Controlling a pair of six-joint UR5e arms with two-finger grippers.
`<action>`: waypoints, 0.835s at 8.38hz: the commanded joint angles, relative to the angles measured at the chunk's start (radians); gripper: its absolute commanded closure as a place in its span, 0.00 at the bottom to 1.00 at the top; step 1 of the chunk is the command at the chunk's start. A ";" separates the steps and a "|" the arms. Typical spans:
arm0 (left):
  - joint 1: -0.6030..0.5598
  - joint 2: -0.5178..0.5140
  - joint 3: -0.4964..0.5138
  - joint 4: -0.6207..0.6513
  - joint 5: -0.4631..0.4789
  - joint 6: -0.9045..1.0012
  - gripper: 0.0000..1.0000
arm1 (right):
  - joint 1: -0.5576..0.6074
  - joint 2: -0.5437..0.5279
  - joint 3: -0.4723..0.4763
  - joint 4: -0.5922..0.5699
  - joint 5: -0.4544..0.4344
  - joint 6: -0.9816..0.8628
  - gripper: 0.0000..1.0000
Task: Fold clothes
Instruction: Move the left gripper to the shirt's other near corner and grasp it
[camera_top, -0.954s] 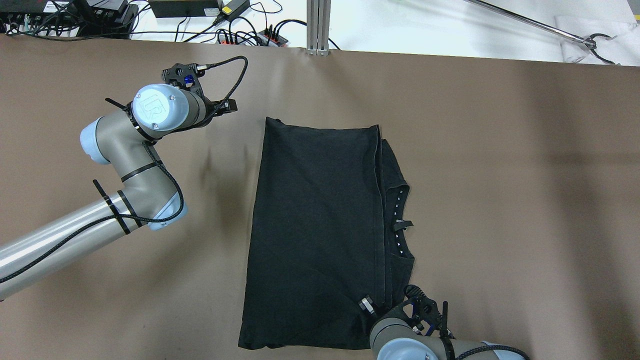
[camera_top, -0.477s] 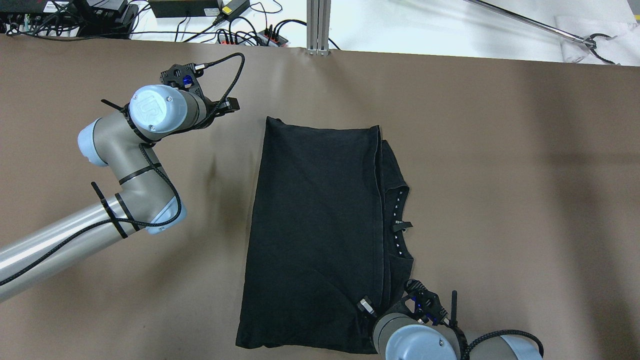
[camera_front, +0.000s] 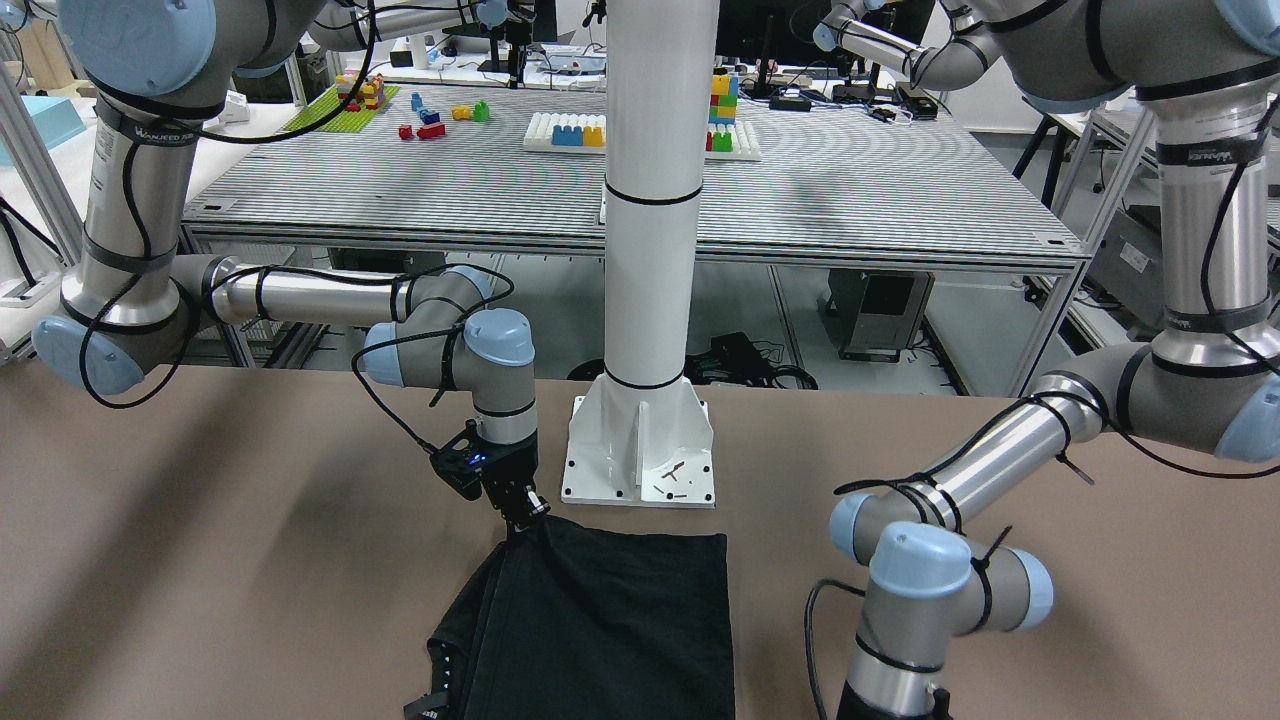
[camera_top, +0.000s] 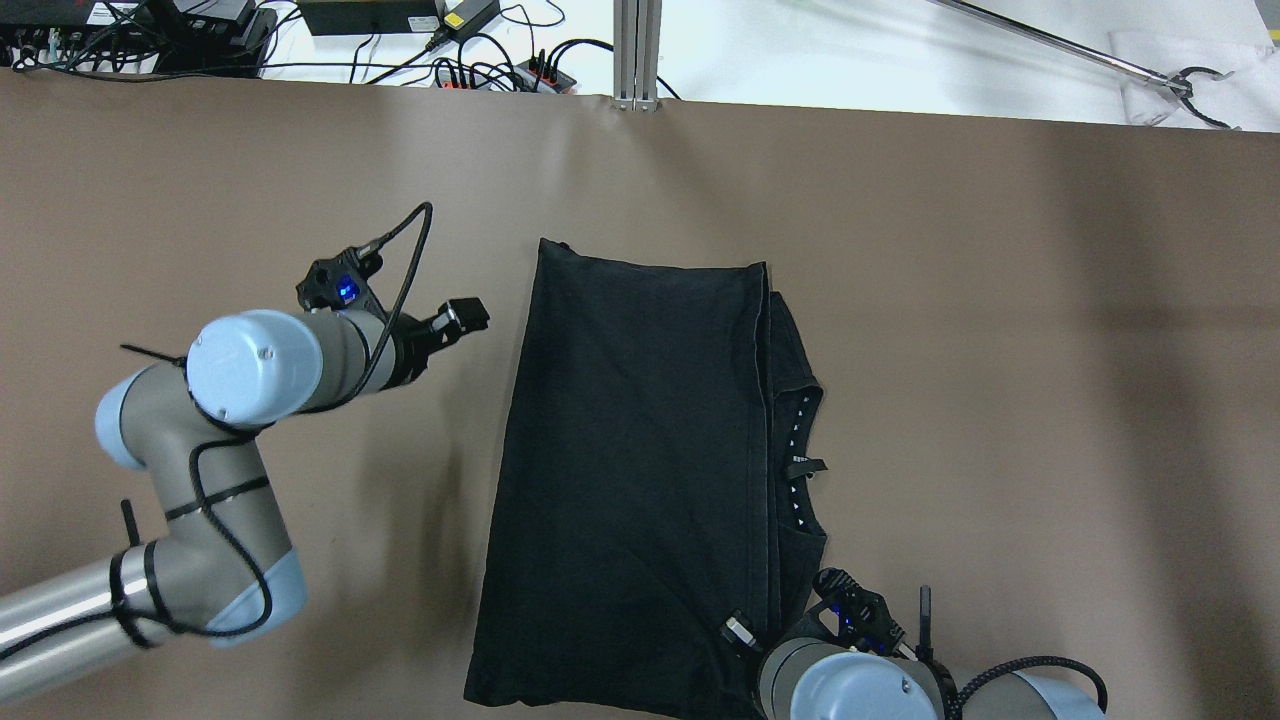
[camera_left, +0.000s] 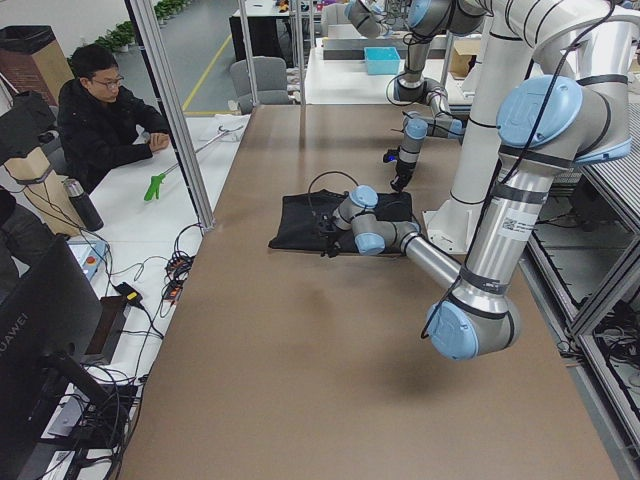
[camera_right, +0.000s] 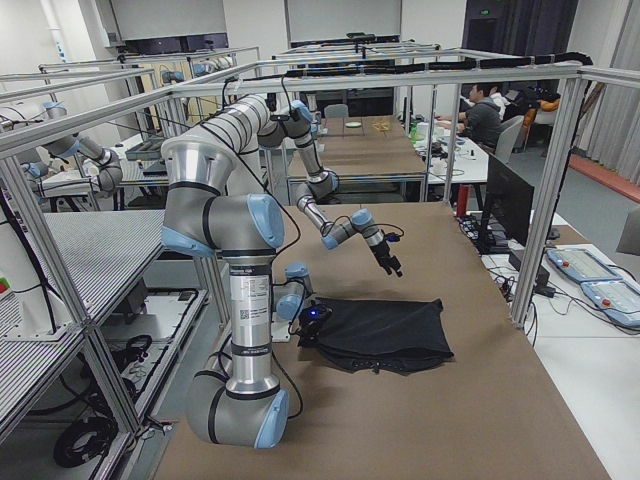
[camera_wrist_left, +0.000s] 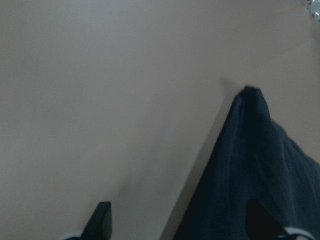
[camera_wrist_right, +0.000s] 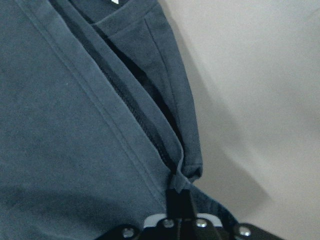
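The clothes (camera_top: 630, 450) are one black garment, folded lengthwise, flat on the brown table (camera_top: 1000, 350), with the collar at its right edge. My right gripper (camera_top: 737, 630) is at the garment's near right corner. In the right wrist view the gripper (camera_wrist_right: 181, 192) is shut on the layered hem of the clothes (camera_wrist_right: 75, 100). The front view shows it (camera_front: 525, 512) lifting that corner of the clothes (camera_front: 610, 620) slightly. My left gripper (camera_top: 468, 316) hovers left of the garment's far left part. In the left wrist view it (camera_wrist_left: 180, 222) is open and empty beside the clothes' corner (camera_wrist_left: 252, 100).
The white pillar's base (camera_front: 640, 450) stands just behind the garment on the robot's side. Cables and power strips (camera_top: 480, 70) and a grabber tool (camera_top: 1180, 85) lie beyond the far edge. An operator (camera_left: 100, 110) sits beside the table.
My left arm has swung toward the robot's side, bringing its gripper down alongside the garment's left edge. The garment's near end has shifted slightly in the right gripper's hold.
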 joint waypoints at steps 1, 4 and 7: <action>0.239 0.130 -0.174 0.000 0.133 -0.197 0.05 | 0.000 -0.009 0.007 0.003 0.017 -0.001 1.00; 0.417 0.178 -0.200 0.000 0.229 -0.279 0.09 | -0.003 -0.009 0.002 0.001 0.017 -0.001 1.00; 0.511 0.199 -0.217 -0.001 0.280 -0.313 0.19 | -0.003 -0.009 0.000 0.001 0.017 -0.001 1.00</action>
